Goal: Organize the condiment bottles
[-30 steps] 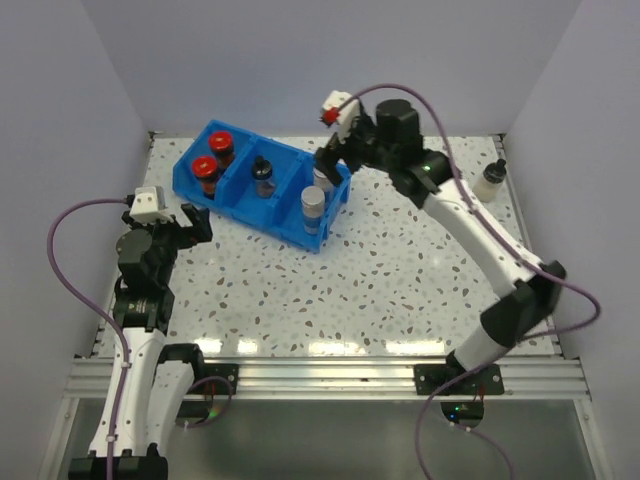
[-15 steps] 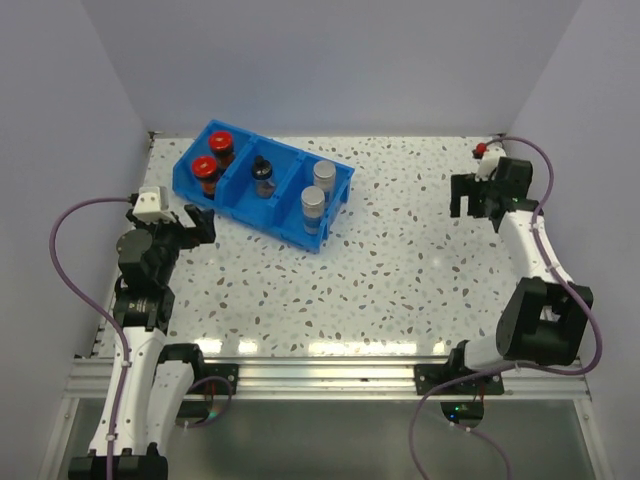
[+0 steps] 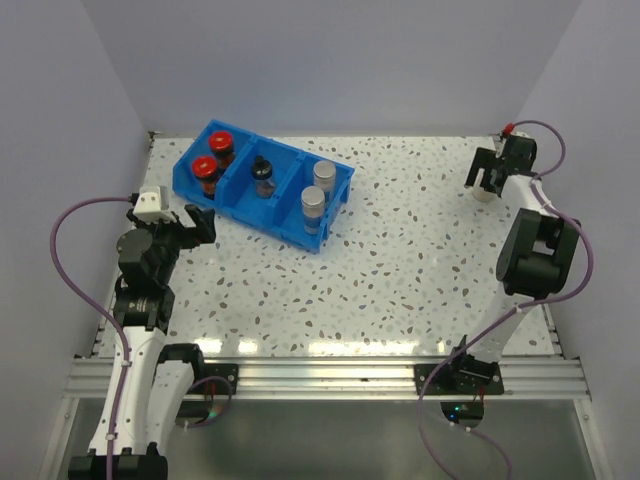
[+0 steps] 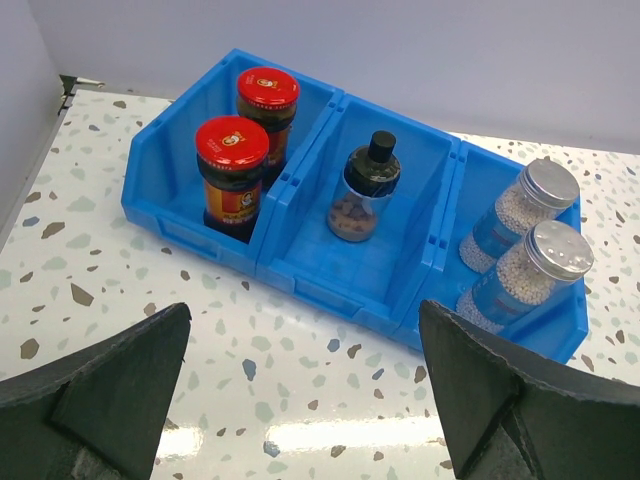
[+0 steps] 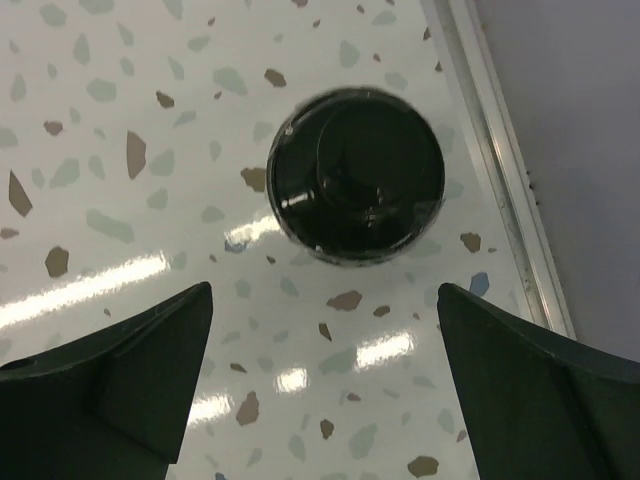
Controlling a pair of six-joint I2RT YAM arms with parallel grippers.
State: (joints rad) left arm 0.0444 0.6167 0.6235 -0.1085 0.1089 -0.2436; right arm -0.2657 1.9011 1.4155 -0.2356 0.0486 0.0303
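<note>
A blue three-compartment bin [image 3: 240, 195] stands at the far left. Its left compartment holds two red-capped jars [image 3: 222, 141] [image 3: 205, 167], the middle one a black-capped bottle [image 3: 262, 172], the right one two silver-capped jars [image 3: 324, 176] [image 3: 313, 203]. The other black-capped bottle [image 5: 357, 177] stands upright on the table near the far right edge. My right gripper [image 5: 325, 380] is open, pointing down just above and beside it, not touching. In the top view this gripper [image 3: 487, 180] mostly hides the bottle [image 3: 484, 193]. My left gripper [image 4: 305, 380] is open and empty, high in front of the bin [image 4: 330, 290].
A metal rail [image 5: 500, 190] and the right wall run close beside the lone bottle. The back wall is just behind the bin. Speckled tabletop [image 3: 420, 260] lies between the bin and the right arm.
My right arm has swung from the bin's right compartment across to the far right corner and now hangs over the lone black-capped bottle. The left arm has not moved.
</note>
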